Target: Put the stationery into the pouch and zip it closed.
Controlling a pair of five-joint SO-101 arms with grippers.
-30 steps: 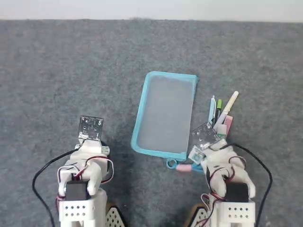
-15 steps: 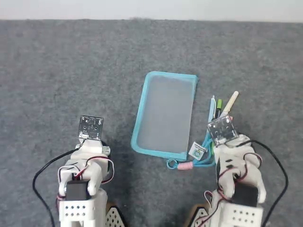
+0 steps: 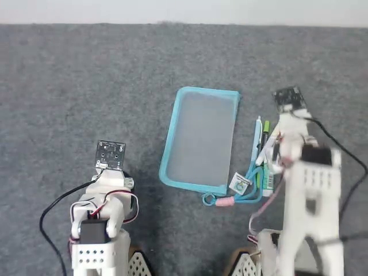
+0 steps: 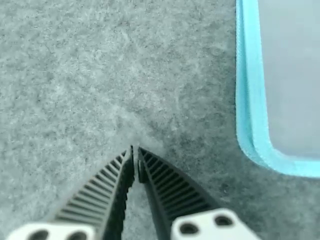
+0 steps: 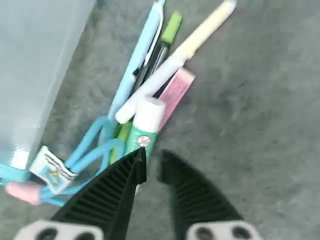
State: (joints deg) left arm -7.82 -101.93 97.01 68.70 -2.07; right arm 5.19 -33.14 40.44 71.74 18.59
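Bare grey mat (image 3: pixel 86 75) runs wide on the left of the pouch (image 3: pixel 201 138) and past its far end, and again on the outer side of the stationery bundle (image 5: pixel 150 95). Between the pouch's long edge and the blue pen (image 3: pixel 257 135) only a narrow strip of mat shows. The bundle's pieces lie pressed together, with a blue cord loop (image 5: pixel 95 145) and tag (image 5: pixel 50 167) crowding their near ends, just beside the slightly parted right gripper (image 5: pixel 152 160).

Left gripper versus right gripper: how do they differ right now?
The left gripper is shut, tips together; the right gripper is slightly open. The left gripper sits over bare carpet beside the pouch; the right gripper is above the stationery, by the green tube. Both hold nothing.
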